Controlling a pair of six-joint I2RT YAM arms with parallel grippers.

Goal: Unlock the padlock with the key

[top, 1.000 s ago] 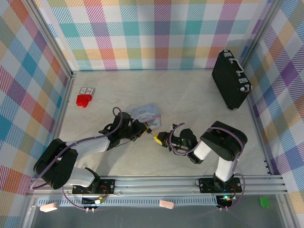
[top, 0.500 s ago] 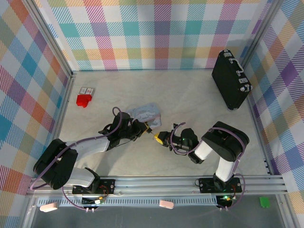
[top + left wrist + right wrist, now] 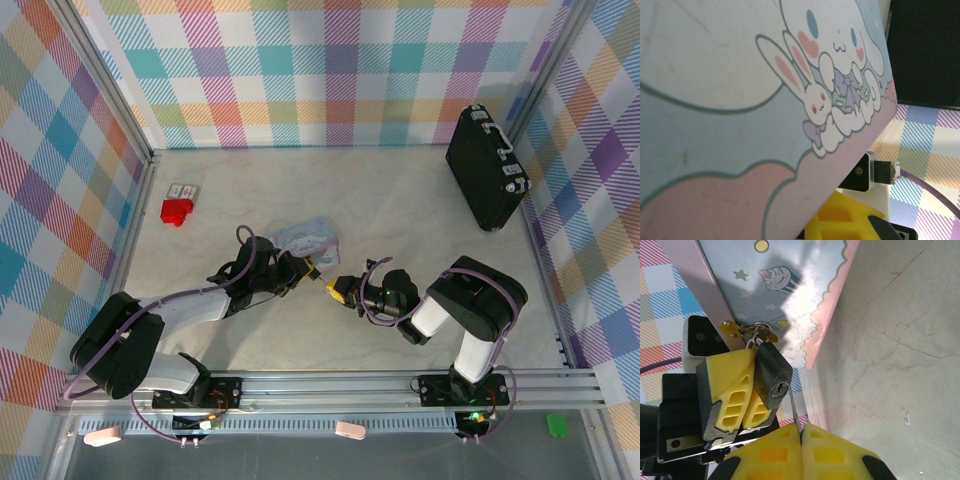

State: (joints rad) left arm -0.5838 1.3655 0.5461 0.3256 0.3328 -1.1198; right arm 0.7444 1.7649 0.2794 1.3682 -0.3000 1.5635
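The dark padlock (image 3: 771, 372) hangs by its thin shackle from the hasp of the pastel blue cartoon tin (image 3: 790, 285), keyhole end towards my right wrist camera. My left gripper (image 3: 307, 268) is shut, and its yellow fingers (image 3: 727, 390) press the padlock's left side. My right gripper (image 3: 801, 427) is shut on the thin silvery key (image 3: 795, 412). The blade points up, and its tip meets the padlock's bottom edge just right of the keyhole. From above, my right gripper (image 3: 336, 290) faces the left one beside the tin (image 3: 310, 238). The tin's lid (image 3: 740, 100) hides the padlock in the left wrist view.
A large black case (image 3: 485, 170) stands at the back right by the wall. A red block (image 3: 176, 211) and a small card (image 3: 183, 190) lie at the far left. Plaid walls close in three sides.
The right arm has edged slightly; both grippers stay shut and close together by the tin.
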